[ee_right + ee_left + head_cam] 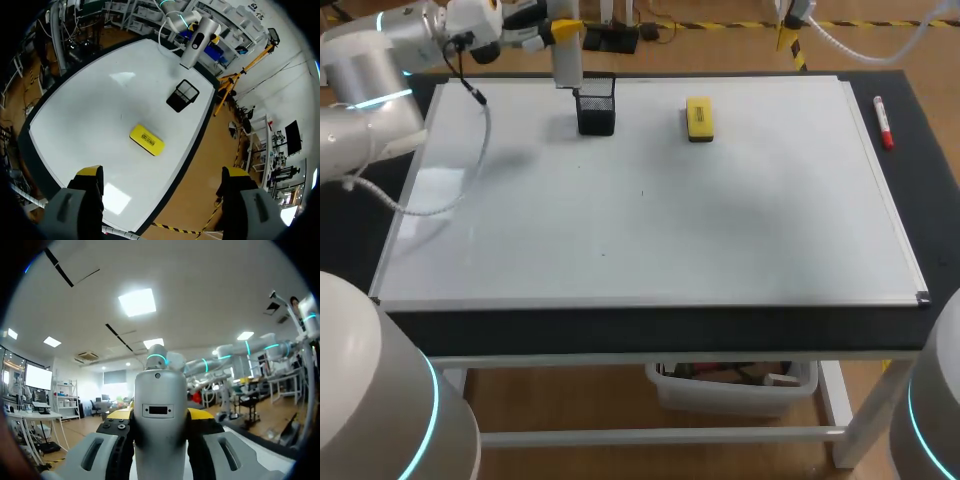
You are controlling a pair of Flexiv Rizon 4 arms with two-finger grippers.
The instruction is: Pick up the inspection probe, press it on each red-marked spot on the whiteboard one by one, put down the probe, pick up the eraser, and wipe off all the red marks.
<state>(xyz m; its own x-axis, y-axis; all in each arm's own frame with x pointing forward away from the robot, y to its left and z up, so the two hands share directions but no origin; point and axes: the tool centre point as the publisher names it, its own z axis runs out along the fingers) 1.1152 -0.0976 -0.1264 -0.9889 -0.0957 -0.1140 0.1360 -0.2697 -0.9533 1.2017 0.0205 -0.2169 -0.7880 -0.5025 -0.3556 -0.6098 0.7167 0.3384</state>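
Note:
The grey inspection probe [567, 64] hangs upright over the black mesh holder [597, 108] near the whiteboard's [650, 220] far edge, left of centre. My left gripper [565, 31] is shut on the probe's top. In the left wrist view the probe [160, 405] fills the gap between the yellow-tipped fingers [118, 415]. The yellow eraser [699, 118] lies flat to the right of the holder. I see no clear red marks on the board. My right gripper [162, 175] is open high above the board's far right, with the eraser [146, 139], holder [182, 95] and probe [199, 42] below and ahead of it.
A red marker [883, 122] lies on the black table strip right of the whiteboard. The left arm's cable [470, 160] droops over the board's left side. Two tiny dark specks [642, 193] dot the board's middle.

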